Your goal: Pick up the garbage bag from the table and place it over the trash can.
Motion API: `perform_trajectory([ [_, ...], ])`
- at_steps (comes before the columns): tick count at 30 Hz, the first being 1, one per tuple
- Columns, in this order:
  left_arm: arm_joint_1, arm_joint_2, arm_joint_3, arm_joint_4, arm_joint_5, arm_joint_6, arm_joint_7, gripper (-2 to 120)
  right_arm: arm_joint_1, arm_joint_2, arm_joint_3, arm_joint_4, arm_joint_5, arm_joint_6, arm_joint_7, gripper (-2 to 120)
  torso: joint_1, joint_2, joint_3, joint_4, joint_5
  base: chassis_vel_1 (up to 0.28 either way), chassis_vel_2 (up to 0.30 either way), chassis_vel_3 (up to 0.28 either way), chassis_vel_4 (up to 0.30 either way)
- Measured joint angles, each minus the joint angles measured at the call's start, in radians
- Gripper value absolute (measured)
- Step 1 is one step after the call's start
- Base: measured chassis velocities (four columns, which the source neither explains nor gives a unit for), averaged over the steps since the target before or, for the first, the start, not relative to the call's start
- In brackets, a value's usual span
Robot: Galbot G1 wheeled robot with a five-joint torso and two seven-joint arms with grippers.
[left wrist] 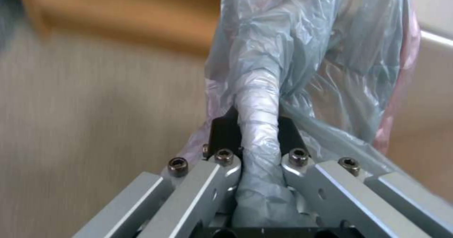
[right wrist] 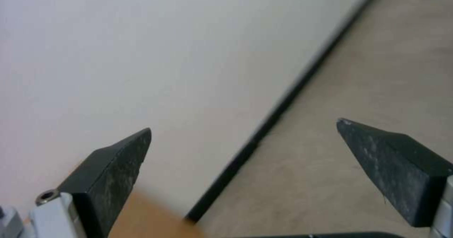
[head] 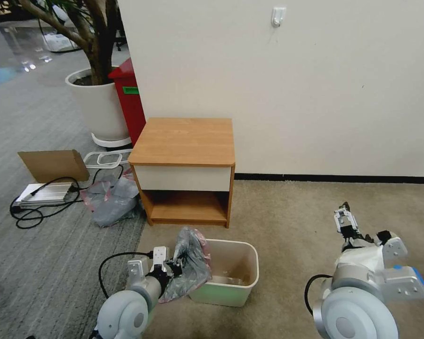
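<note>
1. Garbage bag (head: 189, 263), off the table (head: 183, 141), hangs pinched in the left gripper (head: 173, 269) at the trash can's (head: 231, 278) nine-o'clock rim.
2. Draping over the can remains; right gripper (head: 346, 217) idles, jaws spread, holding nothing.

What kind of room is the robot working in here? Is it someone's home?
Probably an office or lab corner staged like a bedroom, not a real home: a lone nightstand against a bare wall, a potted tree on grey office carpet, and cables and cardboard lying on the floor.

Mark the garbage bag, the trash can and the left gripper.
garbage bag (head: 191, 263): head view, crumpled grey middle.
trash can (head: 256, 271): head view, right wall.
left gripper (left wrist: 257, 139): left wrist view, between fingertips clamping the bag's twisted neck.
</note>
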Motion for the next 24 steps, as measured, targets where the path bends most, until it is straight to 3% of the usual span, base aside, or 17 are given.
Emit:
perform_trajectory([
  [1, 0.005, 0.008, -0.007, -0.002, 0.033, -0.057, 0.041, 5, -0.021, -0.026, -0.028, 0.004, -0.018, -0.022, -0.083, 100, 0.0, 0.0, 0.0, 0.0, 0.0, 0.0, 0.0, 0.0, 0.0],
  [3, 0.006, 0.012, -0.009, 0.001, 0.049, -0.086, 0.062, 5, -0.029, -0.039, -0.043, 0.006, -0.025, -0.032, -0.115, 100, 0.0, 0.0, 0.0, 0.0, -0.0001, 0.0, 0.0, 0.0, 0.0],
  [6, 0.013, 0.034, -0.028, 0.021, 0.109, -0.246, 0.178, 5, -0.045, -0.17, -0.18, 0.005, -0.035, -0.145, -0.303, 100, 0.0, 0.0, 0.0, 0.0003, 0.0005, 0.0, 0.0, 0.0, 0.0],
  [7, 0.013, 0.034, -0.028, 0.021, 0.109, -0.246, 0.178, 5, -0.045, -0.17, -0.18, 0.005, -0.035, -0.145, -0.303, 100, 0.0, 0.0, 0.0, 0.0003, 0.0005, 0.0, 0.0, 0.0, 0.0],
  [10, 0.016, 0.038, -0.031, 0.022, 0.126, -0.309, 0.235, 5, 0.022, -0.275, -0.265, -0.02, 0.052, -0.302, -0.406, 100, 0.0, 0.0, 0.0, 0.0003, 0.0004, 0.0, 0.0, 0.0, 0.0],
  [14, 0.024, 0.034, -0.032, 0.022, 0.158, -0.336, 0.256, 5, 0.114, -0.326, -0.332, -0.06, 0.111, -0.393, -0.453, 100, 0.0, 0.0, 0.0, 0.0003, 0.0006, 0.0, 0.0, 0.0, 0.0],
  [24, 0.04, 0.03, -0.034, 0.004, 0.213, -0.362, 0.28, 5, 0.304, -0.307, -0.417, -0.192, 0.175, -0.415, -0.457, 100, 0.0, 0.0, 0.0, 0.0004, 0.0005, 0.0, 0.0, 0.0, 0.0],
])
